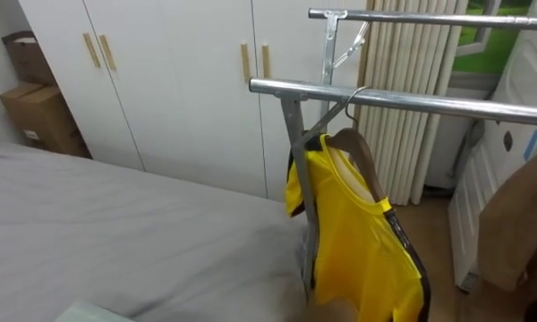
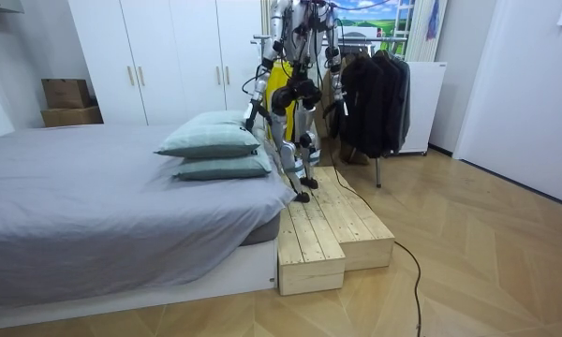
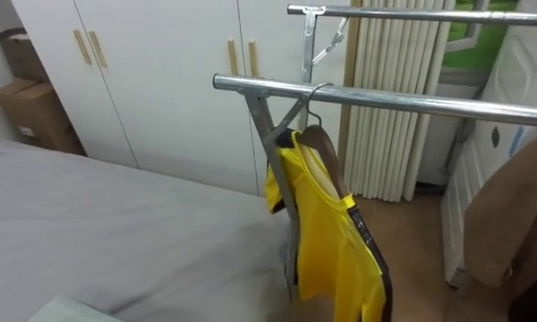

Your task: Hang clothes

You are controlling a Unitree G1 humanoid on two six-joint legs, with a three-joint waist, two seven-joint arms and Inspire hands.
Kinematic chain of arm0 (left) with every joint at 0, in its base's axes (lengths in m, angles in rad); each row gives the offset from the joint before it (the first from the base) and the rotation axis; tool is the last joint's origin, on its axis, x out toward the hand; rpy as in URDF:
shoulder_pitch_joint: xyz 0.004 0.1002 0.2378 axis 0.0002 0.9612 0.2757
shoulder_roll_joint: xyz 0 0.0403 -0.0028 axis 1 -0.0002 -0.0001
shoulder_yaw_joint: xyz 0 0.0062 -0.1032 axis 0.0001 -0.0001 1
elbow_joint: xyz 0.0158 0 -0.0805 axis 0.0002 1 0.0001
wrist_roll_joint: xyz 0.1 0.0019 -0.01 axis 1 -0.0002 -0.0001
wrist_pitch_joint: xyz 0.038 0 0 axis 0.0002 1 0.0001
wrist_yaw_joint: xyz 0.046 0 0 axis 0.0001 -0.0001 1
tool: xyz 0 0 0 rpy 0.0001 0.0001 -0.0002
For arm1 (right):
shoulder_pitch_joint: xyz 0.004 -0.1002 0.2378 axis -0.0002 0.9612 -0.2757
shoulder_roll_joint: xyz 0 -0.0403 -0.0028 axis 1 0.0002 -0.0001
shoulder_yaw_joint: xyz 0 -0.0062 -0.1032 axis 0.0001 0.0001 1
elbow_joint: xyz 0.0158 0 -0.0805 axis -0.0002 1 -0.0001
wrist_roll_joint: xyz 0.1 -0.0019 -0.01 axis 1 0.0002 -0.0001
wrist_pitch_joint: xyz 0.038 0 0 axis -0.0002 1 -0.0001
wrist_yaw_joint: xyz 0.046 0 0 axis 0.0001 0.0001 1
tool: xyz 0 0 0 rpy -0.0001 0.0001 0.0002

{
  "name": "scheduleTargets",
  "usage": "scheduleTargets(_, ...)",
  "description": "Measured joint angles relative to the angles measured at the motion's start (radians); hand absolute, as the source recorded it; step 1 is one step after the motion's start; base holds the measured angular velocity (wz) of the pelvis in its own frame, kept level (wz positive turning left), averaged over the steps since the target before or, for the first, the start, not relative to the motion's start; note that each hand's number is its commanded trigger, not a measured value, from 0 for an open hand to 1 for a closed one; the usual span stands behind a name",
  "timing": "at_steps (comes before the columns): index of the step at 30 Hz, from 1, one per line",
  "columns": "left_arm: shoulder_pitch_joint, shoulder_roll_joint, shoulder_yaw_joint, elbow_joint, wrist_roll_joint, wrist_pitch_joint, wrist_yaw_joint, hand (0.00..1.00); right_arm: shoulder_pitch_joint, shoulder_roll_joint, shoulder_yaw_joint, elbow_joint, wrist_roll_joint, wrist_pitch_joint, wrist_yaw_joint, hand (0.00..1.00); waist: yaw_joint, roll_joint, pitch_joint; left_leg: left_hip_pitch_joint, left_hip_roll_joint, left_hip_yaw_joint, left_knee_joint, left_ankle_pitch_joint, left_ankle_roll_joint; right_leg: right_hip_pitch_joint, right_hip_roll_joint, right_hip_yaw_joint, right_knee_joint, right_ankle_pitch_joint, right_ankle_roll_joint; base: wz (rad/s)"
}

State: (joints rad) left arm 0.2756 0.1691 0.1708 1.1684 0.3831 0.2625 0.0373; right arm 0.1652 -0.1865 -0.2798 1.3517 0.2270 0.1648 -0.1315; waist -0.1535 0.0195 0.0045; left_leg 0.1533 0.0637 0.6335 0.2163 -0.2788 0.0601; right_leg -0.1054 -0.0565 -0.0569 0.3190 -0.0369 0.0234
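Yellow short-sleeved shirt with dark trim (image 1: pixel 358 241) is noted hanging on a brown wooden hanger (image 1: pixel 362 150), whose metal hook is looped over the lower silver metal rail (image 1: pixel 412 101) of the clothes rack. The shirt is located at the rail's left end, just beside the rack's grey upright post (image 1: pixel 295 156), and is draped freely with its lower part running out of the bottom of the eye views. A second, higher silver rail (image 1: pixel 430 18) is seen behind the first. A brown garment (image 1: pixel 519 224) is recorded further right, well apart from the shirt. Behind the rack, a ribbed beige curtain (image 1: pixel 403 148) and white wardrobe doors with wooden handles (image 1: pixel 179 80) are observed; brown cardboard boxes (image 1: pixel 40 116) are stacked at far left. A grey-sheeted bed (image 1: pixel 116 233) is seen in the foreground. In the room view the robot is seen standing on a pale wooden plank platform (image 2: pixel 328 229) between the bed's foot end, with its stacked pale green pillows (image 2: pixel 211 140), and the rack, where dark coats (image 2: pixel 375 94) are hung. Hand state: open for both the left hand and the right hand.
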Motion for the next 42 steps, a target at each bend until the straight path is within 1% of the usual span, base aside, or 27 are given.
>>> scheduleTargets(1,0.003,-0.002,-0.002,0.008,0.0,0.002,0.002,0.0,0.006,0.0,0.008,0.002,-0.002,0.002,-0.001,0.0,0.0,-0.003,0.0012,0.014,0.003,0.009,-0.005,-0.003,0.005,-0.001,-0.016,-0.061,0.109,-0.063,-0.012,-0.2)
scheduleTargets(2,0.003,-0.002,-0.005,0.011,0.0,0.002,0.002,0.0,0.011,0.0,0.017,0.002,-0.003,0.002,-0.002,0.0,0.001,-0.005,-0.0001,0.017,0.002,0.01,-0.007,-0.003,0.005,0.002,-0.021,-0.082,0.159,-0.094,-0.01,-0.08)
scheduleTargets(3,0.002,-0.002,-0.018,0.012,0.0,0.002,0.003,0.0,0.011,0.0,0.023,0.002,-0.003,0.003,-0.004,0.0,0.002,-0.015,0.0007,0.017,-0.006,0.013,-0.011,-0.001,0.006,0.017,-0.035,-0.102,0.225,-0.149,-0.007,-0.05)
scheduleTargets(4,0.002,-0.002,-0.023,0.012,0.0,0.003,0.004,0.0,0.011,0.0,0.023,0.002,-0.003,0.003,-0.007,0.0,0.0,-0.02,0.0001,0.016,-0.01,0.012,-0.011,0.0,0.006,0.031,-0.041,-0.103,0.234,-0.17,-0.001,-0.06)
scheduleTargets(5,0.002,0.0,-0.029,0.012,0.001,0.003,0.004,0.0,0.01,0.001,0.024,0.002,-0.002,0.002,-0.014,0.0,0.001,-0.032,-0.0005,0.016,-0.022,0.006,-0.012,0.001,0.004,0.057,-0.049,-0.104,0.207,-0.195,0.008,-0.04)
scheduleTargets(6,0.002,-0.001,-0.028,0.012,0.002,0.006,0.004,0.0,0.01,0.001,0.026,0.001,-0.002,0.0,-0.019,0.0,0.001,-0.04,-0.0016,0.015,-0.032,-0.007,-0.011,0.007,-0.007,0.071,-0.047,-0.094,0.15,-0.206,0.014,-0.06)
scheduleTargets(7,0.001,-0.002,-0.029,0.012,0.002,0.007,0.004,0.0,0.009,0.001,0.029,-0.001,-0.002,0.0,-0.021,0.0,0.002,-0.042,-0.0027,0.015,-0.035,-0.011,-0.011,0.007,-0.009,0.076,-0.045,-0.087,0.128,-0.209,0.015,-0.08)
scheduleTargets(8,0.0,-0.002,-0.029,0.012,0.001,0.007,0.003,0.0,0.002,0.002,0.037,-0.003,-0.003,0.0,-0.022,0.0,0.003,-0.048,-0.0023,0.006,-0.041,-0.016,-0.01,0.01,-0.008,0.087,-0.044,-0.082,0.089,-0.222,0.006,0.0)
scheduleTargets(9,-0.001,-0.003,-0.032,0.014,0.0,0.007,0.002,0.0,-0.002,0.003,0.047,-0.003,-0.004,0.001,-0.022,0.0,-0.001,-0.048,-0.0017,0.001,-0.04,-0.03,-0.011,0.015,-0.008,0.093,-0.039,-0.084,0.07,-0.218,0.006,0.08)
scheduleTargets(12,-0.007,-0.002,-0.063,0.013,-0.01,0.009,-0.002,0.0,-0.006,0.005,0.073,-0.005,-0.032,0.006,-0.019,0.0,0.002,-0.052,-0.0034,-0.009,-0.038,-0.045,-0.012,0.018,-0.007,0.099,-0.031,-0.087,0.044,-0.214,0.009,0.14)
scheduleTargets(16,-0.017,-0.001,-0.076,0.013,-0.046,0.02,-0.014,0.0,-0.015,0.012,0.084,-0.007,-0.102,0.01,-0.012,0.0,0.003,-0.062,-0.0035,-0.015,-0.039,-0.063,-0.011,0.02,-0.007,0.107,-0.032,-0.104,0.033,-0.213,0.01,0.14)
scheduleTargets(19,-0.026,0.003,-0.078,0.013,-0.067,0.021,-0.014,0.0,-0.017,0.02,0.084,-0.02,-0.157,0.011,0.004,0.0,0.006,-0.068,-0.0025,-0.025,-0.04,-0.088,-0.004,0.02,-0.007,0.112,-0.031,-0.122,0.02,-0.212,0.011,0.17)
scheduleTargets(20,-0.029,0.003,-0.078,0.013,-0.072,0.021,-0.019,0.0,-0.017,0.02,0.084,-0.023,-0.161,0.012,0.004,0.0,0.015,-0.068,-0.0022,-0.025,-0.041,-0.109,-0.003,0.02,-0.007,0.119,-0.03,-0.125,0.012,-0.212,0.011,0.08)
scheduleTargets(21,-0.03,0.003,-0.08,0.013,-0.077,0.022,-0.022,0.0,-0.019,0.021,0.085,-0.022,-0.167,0.013,0.005,0.0,0.023,-0.068,-0.0022,-0.024,-0.043,-0.154,-0.001,0.02,-0.007,0.127,-0.028,-0.126,0.004,-0.211,0.012,0.0)
scheduleTargets(23,-0.029,0.003,-0.099,0.013,-0.078,0.026,-0.028,0.0,-0.027,0.025,0.092,-0.023,-0.187,0.012,0.008,0.0,0.024,-0.07,-0.001,-0.026,-0.048,-0.205,-0.001,0.02,-0.007,0.132,-0.027,-0.13,-0.001,-0.211,0.012,0.06)
scheduleTargets(24,-0.032,0.002,-0.103,0.013,-0.078,0.031,-0.03,0.0,-0.027,0.027,0.092,-0.029,-0.196,0.012,0.013,0.0,0.02,-0.07,-0.0009,-0.03,-0.048,-0.226,0.002,0.02,-0.007,0.142,-0.025,-0.141,-0.014,-0.211,0.013,0.19)
scheduleTargets(25,-0.035,0.003,-0.106,0.013,-0.078,0.031,-0.031,0.0,-0.027,0.027,0.092,-0.031,-0.198,0.012,0.014,0.0,0.022,-0.07,-0.0011,-0.03,-0.048,-0.23,0.003,0.02,-0.007,0.143,-0.025,-0.144,-0.014,-0.211,0.013,0.17)
scheduleTargets(29,-0.046,0.003,-0.118,0.018,-0.077,0.031,-0.031,0.0,-0.041,0.03,0.105,-0.042,-0.207,0.011,0.018,0.0,0.044,-0.064,0.0009,-0.037,-0.045,-0.241,0.004,0.021,-0.009,0.151,-0.014,-0.152,-0.031,-0.208,0.01,0.08)
scheduleTargets(30,-0.046,0.003,-0.119,0.021,-0.076,0.032,-0.031,0.0,-0.04,0.032,0.107,-0.042,-0.224,0.012,0.022,0.0,0.044,-0.062,0.0015,-0.037,-0.045,-0.255,0.005,0.021,-0.009,0.162,-0.014,-0.165,-0.041,-0.208,0.01,0.22)
scheduleTargets(32,-0.048,0.002,-0.121,0.016,-0.076,0.031,-0.031,0.0,-0.043,0.036,0.108,-0.041,-0.254,0.012,0.022,0.0,0.049,-0.059,0.0033,-0.037,-0.045,-0.259,0.002,0.021,-0.01,0.168,-0.012,-0.169,-0.046,-0.208,0.01,0.14)
scheduleTargets(35,-0.05,0.004,-0.135,0.01,-0.076,0.031,-0.03,0.0,-0.046,0.04,0.112,-0.041,-0.287,0.011,0.022,0.0,0.045,-0.055,0.0047,-0.042,-0.045,-0.284,0.003,0.022,-0.01,0.188,-0.011,-0.193,-0.069,-0.204,0.011,0.21)
scheduleTargets(37,-0.05,0.004,-0.147,0.004,-0.075,0.035,-0.029,0.0,-0.046,0.04,0.114,-0.041,-0.307,0.011,0.019,0.0,0.047,-0.048,0.0047,-0.041,-0.044,-0.291,0.003,0.022,-0.011,0.198,-0.007,-0.198,-0.085,-0.199,0.012,0.15)
scheduleTargets(38,-0.052,0.005,-0.157,0.004,-0.075,0.037,-0.029,0.0,-0.046,0.04,0.132,-0.041,-0.316,0.01,0.017,0.0,0.043,-0.045,0.0046,-0.044,-0.045,-0.302,0.003,0.022,-0.011,0.205,-0.007,-0.208,-0.092,-0.197,0.012,0.23)
scheduleTargets(39,-0.056,0.005,-0.164,0.004,-0.075,0.037,-0.029,0.0,-0.045,0.04,0.143,-0.041,-0.321,0.008,0.017,0.0,0.042,-0.038,0.0011,-0.051,-0.045,-0.315,0.005,0.022,-0.011,0.212,-0.006,-0.222,-0.1,-0.192,0.011,0.28)
scheduleTargets(40,-0.059,0.004,-0.169,0.004,-0.075,0.036,-0.029,0.0,-0.046,0.04,0.144,-0.041,-0.321,0.009,0.017,0.0,0.043,-0.036,0.0005,-0.056,-0.046,-0.32,0.007,0.022,-0.011,0.211,-0.006,-0.221,-0.099,-0.192,0.011,0.34)
scheduleTargets(42,-0.078,0.004,-0.179,0.004,-0.074,0.034,-0.029,0.0,-0.047,0.04,0.15,-0.04,-0.321,0.008,0.018,0.0,0.044,-0.028,0.0003,-0.076,-0.05,-0.349,0.015,0.024,-0.013,0.21,-0.008,-0.218,-0.099,-0.192,0.011,0.37)
